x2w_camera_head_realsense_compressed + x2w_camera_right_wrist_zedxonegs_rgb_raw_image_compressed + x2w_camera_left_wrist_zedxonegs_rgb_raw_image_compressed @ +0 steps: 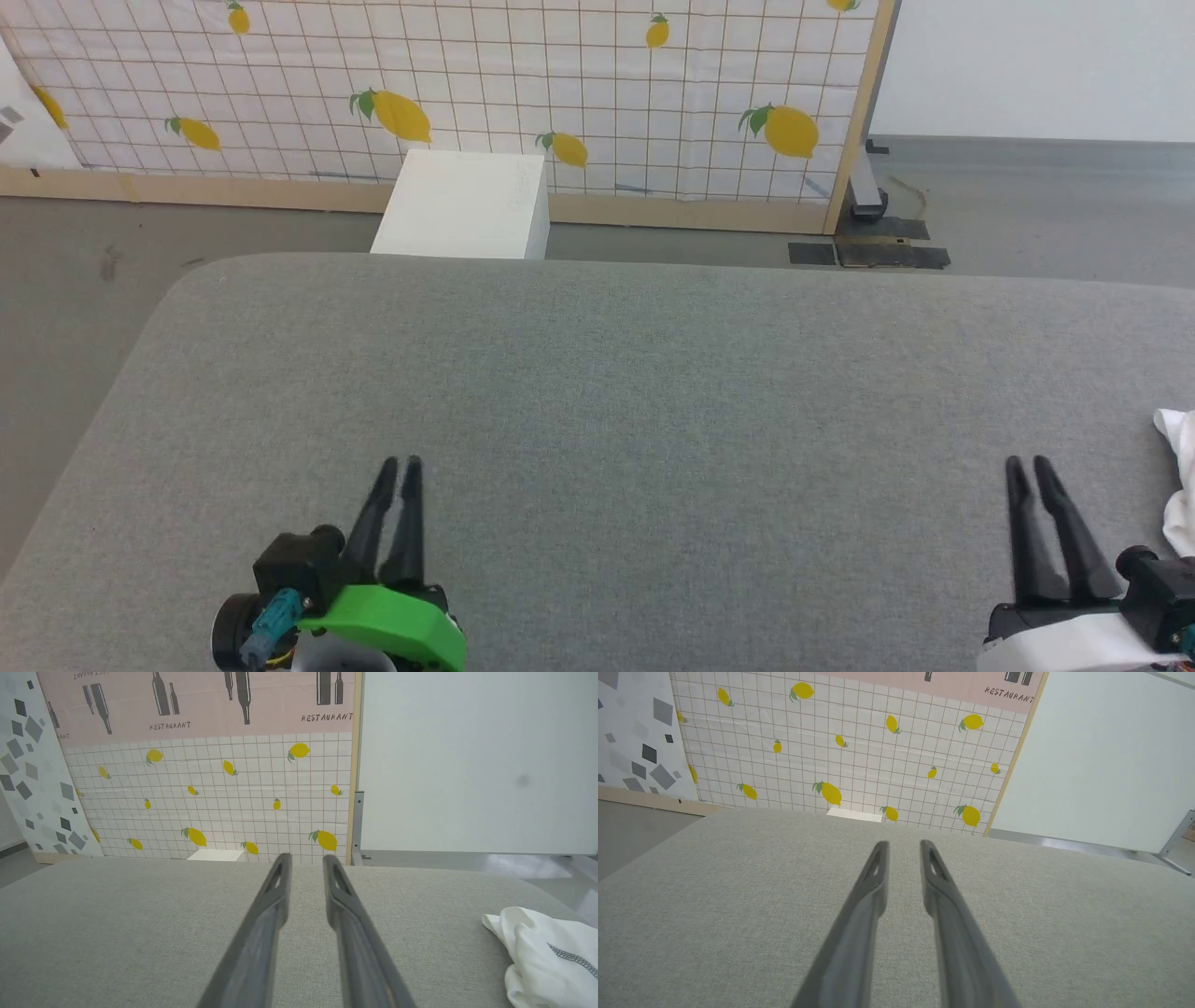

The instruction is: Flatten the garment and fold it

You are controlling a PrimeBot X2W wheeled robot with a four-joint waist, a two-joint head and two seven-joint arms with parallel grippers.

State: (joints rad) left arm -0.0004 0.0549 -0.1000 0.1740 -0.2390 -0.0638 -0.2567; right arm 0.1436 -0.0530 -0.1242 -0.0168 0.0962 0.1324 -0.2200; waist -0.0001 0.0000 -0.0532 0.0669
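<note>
the garment (542, 952) lies crumpled at the right edge of the grey table (597, 373). the left gripper (399, 461) is over the table's near left area, fingers parted by a narrow gap, holding nothing. the right gripper (1025, 460) is over the table's near right area, near the garment, equally narrow, empty. a white box (467, 205) stands beyond the table's far edge.

A grey fabric-covered table (597, 392) with a rounded far-left corner is recorded. One crumpled white garment (546, 947) is found lying directly on it, near the right edge; a dark zigzag seam is shown on its folds.
</note>
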